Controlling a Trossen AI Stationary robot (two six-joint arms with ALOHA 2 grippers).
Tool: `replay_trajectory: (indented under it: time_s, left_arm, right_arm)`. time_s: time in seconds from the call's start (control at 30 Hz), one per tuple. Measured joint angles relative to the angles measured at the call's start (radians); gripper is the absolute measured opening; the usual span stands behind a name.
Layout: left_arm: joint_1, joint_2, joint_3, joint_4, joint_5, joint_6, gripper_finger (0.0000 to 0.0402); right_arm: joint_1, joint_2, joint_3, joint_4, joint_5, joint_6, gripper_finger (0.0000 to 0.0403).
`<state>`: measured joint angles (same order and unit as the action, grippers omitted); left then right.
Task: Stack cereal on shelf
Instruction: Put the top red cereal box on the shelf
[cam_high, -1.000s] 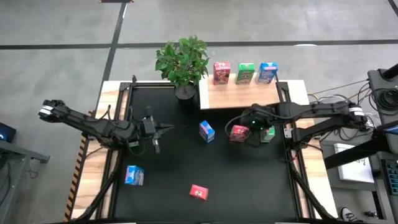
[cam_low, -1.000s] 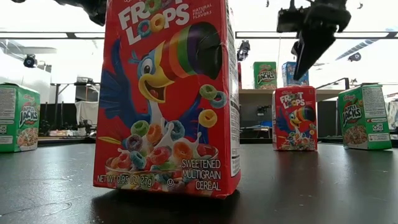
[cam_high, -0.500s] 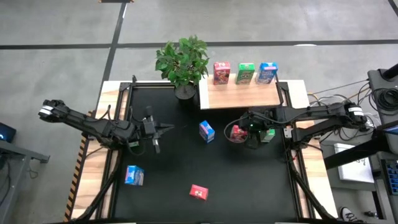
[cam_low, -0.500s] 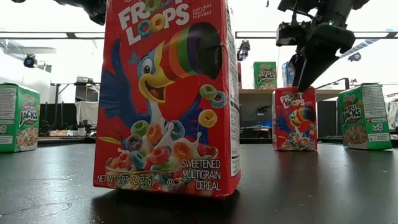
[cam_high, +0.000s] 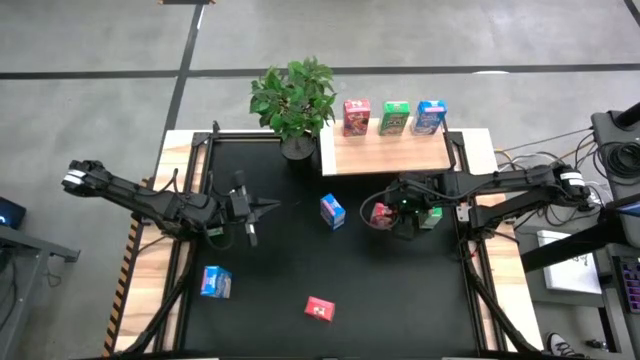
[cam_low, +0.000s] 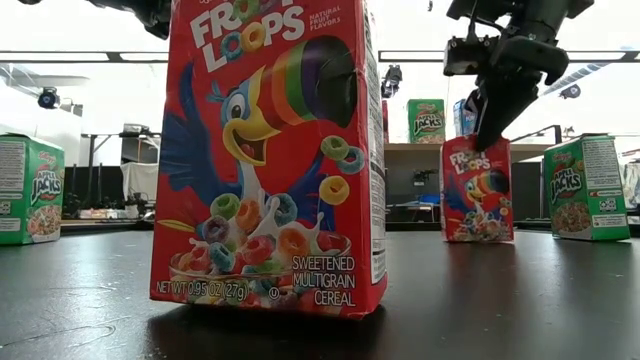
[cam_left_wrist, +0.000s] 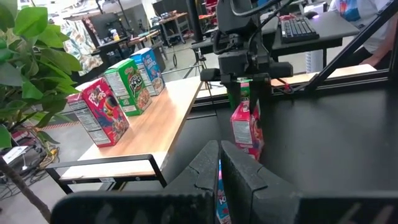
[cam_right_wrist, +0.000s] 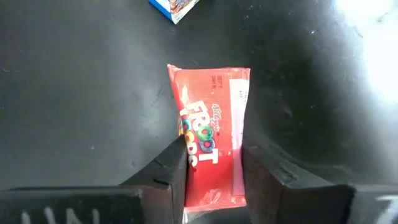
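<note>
The right gripper (cam_right_wrist: 211, 171) has its jaws closed across the top of a red cereal box (cam_right_wrist: 211, 134) standing on the desk just near of the shelf (cam_high: 390, 150); light, crushable cardboard, it likely wants gentle pressure on its narrow sides.

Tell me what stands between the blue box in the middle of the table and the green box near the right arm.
The red box stands between them in the high view, with the right gripper closed around it.
</note>
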<state>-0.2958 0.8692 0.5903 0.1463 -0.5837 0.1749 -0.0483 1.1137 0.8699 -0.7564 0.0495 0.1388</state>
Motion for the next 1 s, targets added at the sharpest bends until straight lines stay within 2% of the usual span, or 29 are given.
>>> replay_trajectory:
  time_s: [0.2, 0.37, 0.47, 0.7, 1.0]
  left_arm:
    - [0.0, 0.0, 0.0, 0.0, 0.0, 0.008, 0.0]
    - [0.0, 0.0, 0.0, 0.0, 0.0, 0.021, 0.0]
    - [0.0, 0.0, 0.0, 0.002, 0.0, 0.032, 0.0]
    - [0.0, 0.0, 0.0, 0.003, 0.0, 0.042, 0.0]
    - [0.0, 0.0, 0.0, 0.003, 0.0, 0.049, 0.0]
  right_arm:
    - [0.0, 0.0, 0.159, -0.062, -0.032, 0.062, 0.0109]
    - [-0.032, 0.002, 0.359, -0.14, -0.017, 0.098, 0.011]
    - [-0.069, 0.002, 0.454, -0.159, 0.03, 0.091, 0.0106]
    - [-0.194, 0.049, 0.602, -0.187, 0.04, -0.012, 0.0106]
    - [-0.334, 0.286, 0.825, -0.354, 0.041, -0.243, 0.0107]
